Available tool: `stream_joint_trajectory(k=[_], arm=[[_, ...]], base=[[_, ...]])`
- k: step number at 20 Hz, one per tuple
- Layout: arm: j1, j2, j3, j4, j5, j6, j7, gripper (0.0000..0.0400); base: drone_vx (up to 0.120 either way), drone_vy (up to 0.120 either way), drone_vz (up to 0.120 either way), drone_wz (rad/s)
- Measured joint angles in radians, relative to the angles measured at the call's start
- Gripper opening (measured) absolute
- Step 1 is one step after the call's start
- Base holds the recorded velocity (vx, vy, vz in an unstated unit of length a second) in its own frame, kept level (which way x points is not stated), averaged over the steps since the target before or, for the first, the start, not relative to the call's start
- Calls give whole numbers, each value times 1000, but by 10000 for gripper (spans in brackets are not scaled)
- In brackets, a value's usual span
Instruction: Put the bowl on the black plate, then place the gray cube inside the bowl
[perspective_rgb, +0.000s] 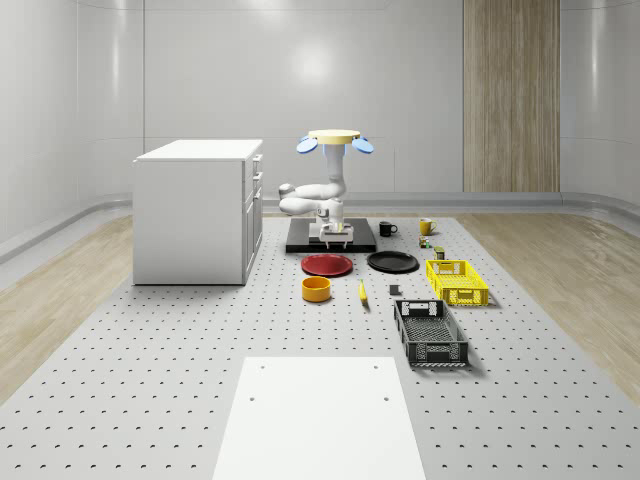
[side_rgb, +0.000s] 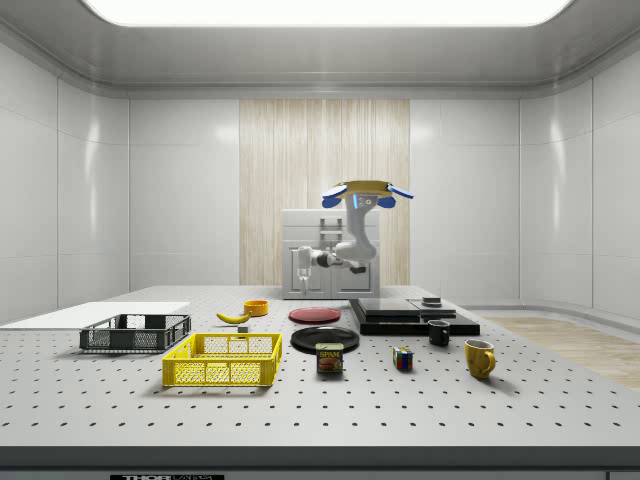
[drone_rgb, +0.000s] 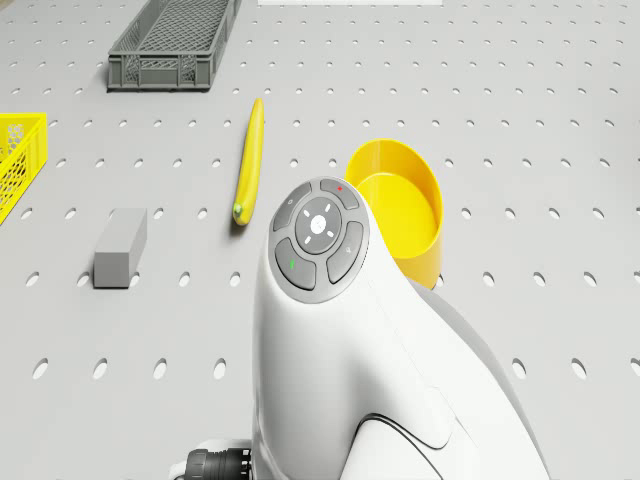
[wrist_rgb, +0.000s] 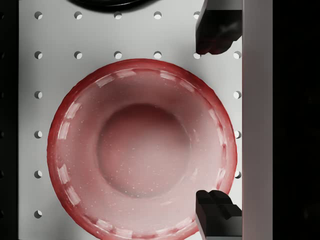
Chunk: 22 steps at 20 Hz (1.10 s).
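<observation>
Nearest in the whole-scene view, a white panel (perspective_rgb: 315, 420) lies flat on the gray perforated table (perspective_rgb: 150, 380), which fills most of the room's floor. Strips of wood floor run along both sides. Beyond the panel sits a gray crate (perspective_rgb: 430, 332), then a yellow crate (perspective_rgb: 457, 282).

The bowl (perspective_rgb: 317, 289) stands upright on the bare table with its mouth facing up. It is just in front of a red plate (perspective_rgb: 327, 265) and well apart from the black plate (perspective_rgb: 392, 262). Between the bowl and the crates lie a banana (perspective_rgb: 362, 292) and the cube (perspective_rgb: 395, 291). In the drone view the cube (drone_rgb: 121, 247) is an oblong block lying flat, its long axis roughly parallel to the banana (drone_rgb: 249, 160) beside it.

The gripper (wrist_rgb: 216, 120) hangs over the red plate (wrist_rgb: 140, 150), pointing straight down with its black fingertips (wrist_rgb: 215, 30) spread wide and holding nothing. The drone (perspective_rgb: 335, 140) hovers above it, over a black slab (perspective_rgb: 330, 243) behind the plates.

On the left stands a white cabinet (perspective_rgb: 198, 210), and farther back two mugs, then pale glossy walls with one wood panel (perspective_rgb: 510, 95).
</observation>
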<state>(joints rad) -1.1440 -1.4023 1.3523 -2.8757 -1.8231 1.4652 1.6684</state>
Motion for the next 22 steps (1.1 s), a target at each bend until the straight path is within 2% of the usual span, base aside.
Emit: stream_joint_trajectory(k=[4,9,13,18,22], arm=[[-2,-10,2,1,5,10,2,400],[-5,-23,4,1,10,21,5,400],[-8,-32,6,2,14,30,6,400],[-10,-43,8,2,18,40,9,400],[-12,-52,9,2,22,48,10,400]], base=[[120,-70,0,0],[120,0,0,0],[120,0,-100,0],[120,-64,0,0],[120,0,0,0]])
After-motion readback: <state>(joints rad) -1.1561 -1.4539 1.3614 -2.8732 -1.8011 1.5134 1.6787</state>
